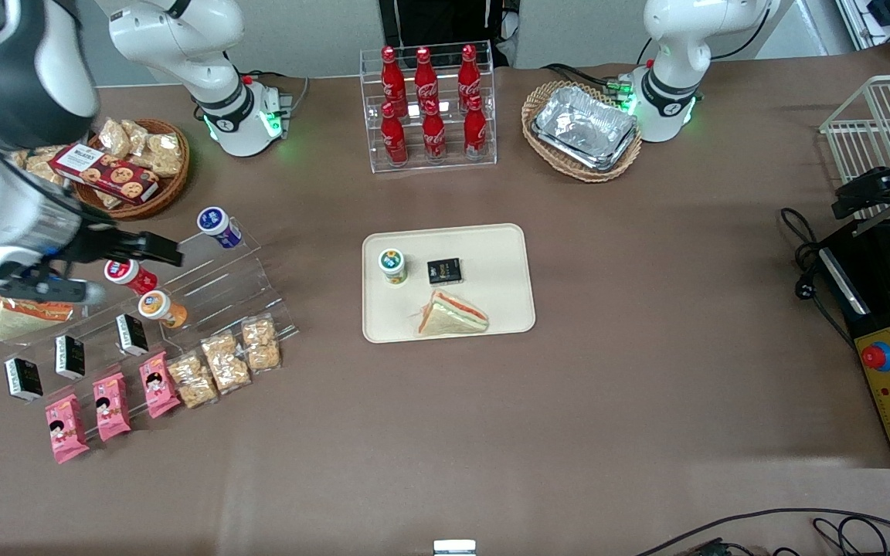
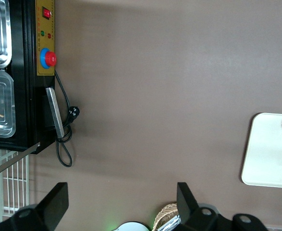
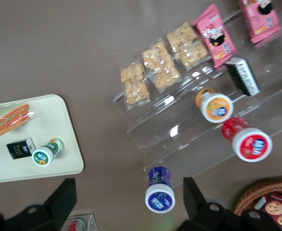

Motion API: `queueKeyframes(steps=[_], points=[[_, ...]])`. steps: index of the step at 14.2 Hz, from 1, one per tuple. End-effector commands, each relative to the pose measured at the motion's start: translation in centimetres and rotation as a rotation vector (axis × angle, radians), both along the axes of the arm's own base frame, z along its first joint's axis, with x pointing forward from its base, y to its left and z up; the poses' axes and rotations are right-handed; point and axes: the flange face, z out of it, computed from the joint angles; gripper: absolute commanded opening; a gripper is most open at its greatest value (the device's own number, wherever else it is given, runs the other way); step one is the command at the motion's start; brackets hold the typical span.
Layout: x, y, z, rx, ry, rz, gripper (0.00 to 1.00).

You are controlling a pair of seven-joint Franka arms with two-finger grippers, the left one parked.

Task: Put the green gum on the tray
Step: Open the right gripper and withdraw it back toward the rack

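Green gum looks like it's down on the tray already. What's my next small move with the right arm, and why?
Probably just park the arm; no regrasp looks needed. The green gum stands on the tray, beside the small black packet and the sandwich. The gripper is well away, over the clear display stand toward the working arm's end, its jaws open and holding nothing.

- green gum (image 1: 392, 265): small bottle, white-and-green lid, yellow-green body; stands upright on the tray, near the rim toward the working arm's end (beside a small black packet)
- tray (image 1: 503, 255): large, cream, rectangular, rounded corners, low rim; flat mid-table
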Motion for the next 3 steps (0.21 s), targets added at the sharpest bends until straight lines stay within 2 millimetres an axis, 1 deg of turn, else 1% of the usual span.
queueKeyframes(steps=[1,2,3], points=[[0.28,-2.82,4.24,-0.018,0.003,-0.025,0.99],[0.27,-3.4,4.9,-0.025,-0.002,-0.032,0.99],[0.27,-3.59,5.1,-0.027,-0.005,-0.035,0.99]])
